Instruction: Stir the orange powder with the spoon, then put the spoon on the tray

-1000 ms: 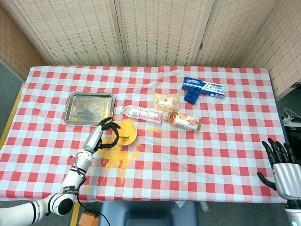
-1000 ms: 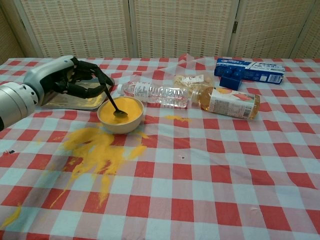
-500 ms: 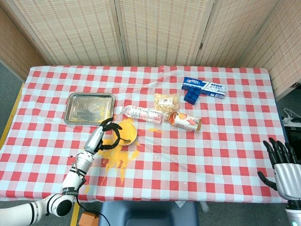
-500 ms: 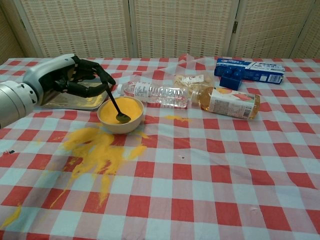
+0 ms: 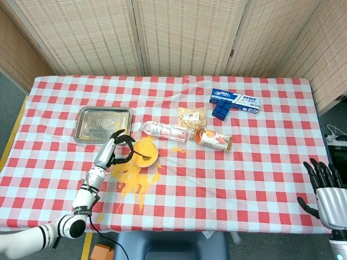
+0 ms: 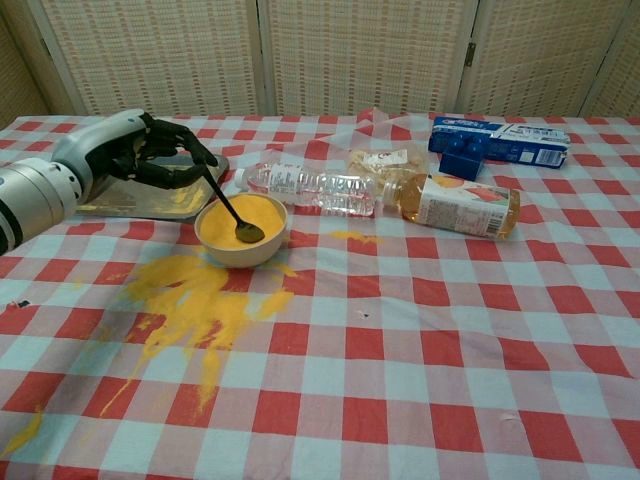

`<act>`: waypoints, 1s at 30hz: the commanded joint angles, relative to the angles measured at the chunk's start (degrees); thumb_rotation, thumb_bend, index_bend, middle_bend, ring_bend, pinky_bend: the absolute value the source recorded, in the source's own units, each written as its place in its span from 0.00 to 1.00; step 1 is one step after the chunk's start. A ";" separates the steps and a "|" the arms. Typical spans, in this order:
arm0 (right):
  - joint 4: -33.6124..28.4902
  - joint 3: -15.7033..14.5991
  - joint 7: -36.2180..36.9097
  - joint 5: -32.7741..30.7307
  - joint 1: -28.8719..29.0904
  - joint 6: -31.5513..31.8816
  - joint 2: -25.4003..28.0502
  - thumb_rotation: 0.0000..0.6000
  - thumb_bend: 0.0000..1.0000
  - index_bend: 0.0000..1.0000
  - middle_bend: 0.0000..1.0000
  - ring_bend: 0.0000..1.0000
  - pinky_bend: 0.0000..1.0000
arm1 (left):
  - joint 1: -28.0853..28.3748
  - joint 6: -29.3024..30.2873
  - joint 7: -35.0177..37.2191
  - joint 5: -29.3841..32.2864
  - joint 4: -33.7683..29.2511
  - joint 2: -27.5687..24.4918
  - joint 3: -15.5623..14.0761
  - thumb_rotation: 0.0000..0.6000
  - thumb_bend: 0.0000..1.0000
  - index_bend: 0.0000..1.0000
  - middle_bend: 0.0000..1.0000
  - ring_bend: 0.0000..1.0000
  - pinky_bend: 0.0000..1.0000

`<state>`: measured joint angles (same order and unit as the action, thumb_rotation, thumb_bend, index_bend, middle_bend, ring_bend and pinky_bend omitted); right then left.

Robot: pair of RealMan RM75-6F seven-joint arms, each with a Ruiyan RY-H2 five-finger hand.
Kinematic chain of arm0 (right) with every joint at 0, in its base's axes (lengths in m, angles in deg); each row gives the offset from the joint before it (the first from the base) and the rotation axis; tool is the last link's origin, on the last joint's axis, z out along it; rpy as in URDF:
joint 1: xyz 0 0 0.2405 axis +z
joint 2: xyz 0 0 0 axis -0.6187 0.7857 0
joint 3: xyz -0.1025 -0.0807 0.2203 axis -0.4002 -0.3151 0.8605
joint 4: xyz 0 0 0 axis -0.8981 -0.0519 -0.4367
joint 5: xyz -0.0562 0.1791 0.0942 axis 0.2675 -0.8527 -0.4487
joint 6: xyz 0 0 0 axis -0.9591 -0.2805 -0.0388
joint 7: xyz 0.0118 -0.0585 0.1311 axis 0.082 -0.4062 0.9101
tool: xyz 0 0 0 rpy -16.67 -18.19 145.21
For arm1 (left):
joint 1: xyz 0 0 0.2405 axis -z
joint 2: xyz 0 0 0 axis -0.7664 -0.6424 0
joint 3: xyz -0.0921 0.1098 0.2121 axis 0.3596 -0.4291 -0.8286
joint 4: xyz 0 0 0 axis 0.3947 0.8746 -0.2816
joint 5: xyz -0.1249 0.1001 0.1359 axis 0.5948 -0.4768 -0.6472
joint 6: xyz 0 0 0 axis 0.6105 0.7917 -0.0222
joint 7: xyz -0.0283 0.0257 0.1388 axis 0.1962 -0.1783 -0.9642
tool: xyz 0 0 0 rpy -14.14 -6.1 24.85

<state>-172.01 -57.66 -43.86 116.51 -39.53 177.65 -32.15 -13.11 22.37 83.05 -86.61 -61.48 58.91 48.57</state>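
Pinching the thin dark handle of the spoon (image 6: 228, 212) between curled black fingers, the left hand (image 6: 150, 155) sits at ten o'clock of the bowl (image 6: 240, 246), over the near edge of the tray (image 5: 103, 123). The spoon leans, its rounded tip resting in the orange powder (image 6: 250, 218) that fills the small, round, pale bowl. Against the frames from a second earlier, the hand has drawn back toward the tray and the spoon's tip now lies nearer the bowl's right side; the handle slants more steeply away from the hand.

The tray is a shallow rectangular metal dish with rounded corners, dull and scuffed, smeared with yellow. A loose, grainy spill of powder (image 6: 190, 305) fans out over the red-and-white checked cloth of the table (image 6: 480, 380) at seven o'clock of the bowl.

At two o'clock of the bowl a clear plastic bottle (image 6: 305, 186) lies on its side, end to end with a squatter bottle of orange drink (image 6: 455, 206). A crinkled snack packet (image 5: 191, 116) lies just behind them, and a blue carton (image 6: 498, 143) lies farther back.

The right hand (image 5: 327, 190) hangs off the table's right edge, fingers spread, holding nothing, unchanged from earlier.
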 commanded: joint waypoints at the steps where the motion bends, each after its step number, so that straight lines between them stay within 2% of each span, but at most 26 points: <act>1: 0.01 0.04 0.00 -0.08 -0.01 0.01 -0.02 1.00 0.13 0.00 0.00 0.00 0.00 | 0.66 1.08 1.03 -0.79 2.88 1.51 0.82 1.00 0.68 0.87 0.34 0.04 0.01; 15: -0.16 0.01 0.01 -0.04 -0.11 0.09 0.17 1.00 0.13 0.00 0.00 0.00 0.00 | 0.86 4.13 2.72 -3.92 5.36 2.80 0.73 1.00 0.68 0.87 0.34 0.04 0.01; 24: -0.15 -0.08 0.53 0.35 -0.06 0.10 0.28 1.00 0.13 0.00 0.00 0.00 0.00 | -0.45 4.07 3.41 -5.16 -1.11 -0.24 -0.72 1.00 0.69 0.87 0.35 0.05 0.01; 30: -0.22 -0.41 1.30 0.91 -0.08 0.08 0.57 1.00 0.13 0.00 0.00 0.00 0.00 | -0.78 5.90 2.06 -5.90 -2.71 -0.71 -0.64 1.00 0.69 0.87 0.35 0.05 0.01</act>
<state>-172.22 -58.07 -42.57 117.42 -39.61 177.72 -31.58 -13.84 28.22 85.16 -92.47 -64.15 58.24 47.92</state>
